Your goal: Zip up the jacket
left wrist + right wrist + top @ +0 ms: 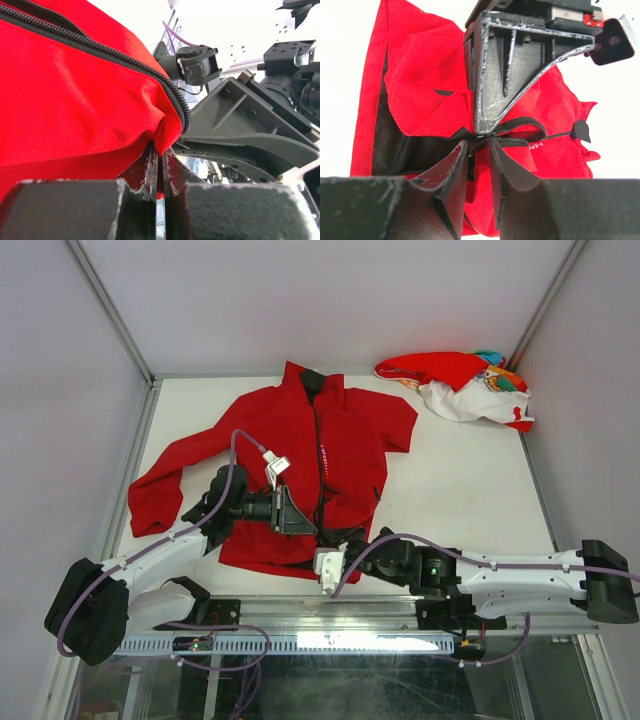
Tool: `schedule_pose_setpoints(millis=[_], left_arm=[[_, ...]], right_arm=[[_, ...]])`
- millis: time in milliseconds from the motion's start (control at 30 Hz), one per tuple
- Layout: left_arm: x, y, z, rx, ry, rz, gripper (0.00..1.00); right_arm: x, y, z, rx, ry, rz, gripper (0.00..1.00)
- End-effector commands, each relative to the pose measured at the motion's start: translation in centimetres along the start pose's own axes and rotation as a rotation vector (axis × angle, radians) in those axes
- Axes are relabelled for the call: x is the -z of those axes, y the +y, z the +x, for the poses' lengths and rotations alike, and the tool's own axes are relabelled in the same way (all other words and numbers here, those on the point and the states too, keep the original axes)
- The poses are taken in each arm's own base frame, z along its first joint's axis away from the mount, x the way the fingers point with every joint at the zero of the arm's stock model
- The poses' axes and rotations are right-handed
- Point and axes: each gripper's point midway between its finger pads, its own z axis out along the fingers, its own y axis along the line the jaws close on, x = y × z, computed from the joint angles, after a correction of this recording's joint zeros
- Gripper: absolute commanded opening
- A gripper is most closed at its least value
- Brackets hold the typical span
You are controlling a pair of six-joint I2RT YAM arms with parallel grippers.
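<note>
Red jacket (300,440), entry one: where is it? (Clerk)

Spread flat on the white table (470,490), collar far, hem nearest the arms. The front panels part at the hem and show black lining. (Checker)

Handling? (Clerk)

Judged light, limp and somewhat slick, so it bunches when pulled. Best held taut at the hem beside the zipper (320,455), taking the small slider rather than loose cloth. (Checker)

Grippers? (Clerk)

Left gripper (159,157): fingers pinched tight on the hem corner, right beside the teeth. Right gripper (476,147): just beside the left one, fingers narrowly apart about the zipper's bottom end. Whether it grips anything, cannot tell. (Checker)
</note>
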Motion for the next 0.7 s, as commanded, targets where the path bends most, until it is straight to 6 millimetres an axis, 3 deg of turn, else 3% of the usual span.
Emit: schedule_pose_setpoints(millis=[0, 300, 433, 667], left_arm=[[0.1, -1.7, -0.9, -0.078, -0.008, 0.032, 0.00], [0.1, -1.7, -0.8, -0.086, -0.005, 0.026, 0.00], [0.2, -1.7, -0.8, -0.091, -0.005, 0.027, 0.00], [0.4, -1.9, -0.5, -0.104, -0.003, 0.029, 0.00]], right_arm=[[0.5, -2.3, -3.2, -0.107, -0.074, 0.040, 0.26], [0.4, -3.6, -3.1, -0.208, -0.055, 0.055, 0.17], [0.0, -3.7, -2.6, -0.238, -0.040, 0.032, 0.07], [-1.0, -3.4, -2.8, -0.267, -0.066, -0.062, 0.00]])
